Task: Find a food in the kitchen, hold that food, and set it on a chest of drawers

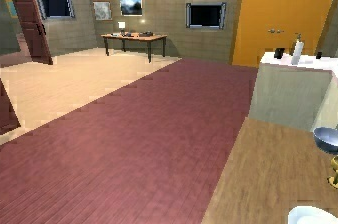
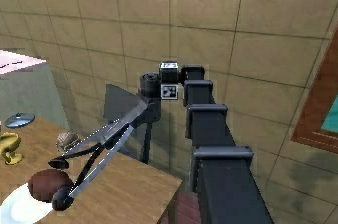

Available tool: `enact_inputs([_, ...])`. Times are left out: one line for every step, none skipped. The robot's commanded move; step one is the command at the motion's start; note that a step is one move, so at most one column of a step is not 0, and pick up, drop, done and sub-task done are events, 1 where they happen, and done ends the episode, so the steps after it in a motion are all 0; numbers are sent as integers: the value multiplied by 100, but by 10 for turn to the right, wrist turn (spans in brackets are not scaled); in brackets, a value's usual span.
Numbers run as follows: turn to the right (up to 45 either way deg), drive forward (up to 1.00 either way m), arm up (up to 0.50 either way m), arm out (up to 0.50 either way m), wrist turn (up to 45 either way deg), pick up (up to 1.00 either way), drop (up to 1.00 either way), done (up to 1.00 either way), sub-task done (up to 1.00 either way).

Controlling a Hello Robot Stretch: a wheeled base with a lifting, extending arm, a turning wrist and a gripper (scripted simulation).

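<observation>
End effector (image 2: 61, 182) at the brown round food (image 2: 45, 184) lying on a white plate (image 2: 12, 208) on the wooden desk (image 2: 127, 185), grip on it impossible to tell; grasping step apparently in hand, next calling for a clean lift before carrying toward a chest of drawers.

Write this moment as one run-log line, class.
place: wooden table | tool: near brown round item and white plate | hold: cannot tell | nearby: gold cup, blue bowl

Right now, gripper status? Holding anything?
Gripper: cannot tell whether it holds anything; a brown round thing on a white plate lies at the end of its fingers.
</observation>
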Motion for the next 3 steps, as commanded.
enact_inputs([0, 0, 0, 0, -90, 0, 0, 0, 0])
enact_inputs([0, 0, 0, -26, 0, 0, 0, 0, 0])
enact_inputs([-450, 0, 0, 0, 0, 0, 0, 0, 0])
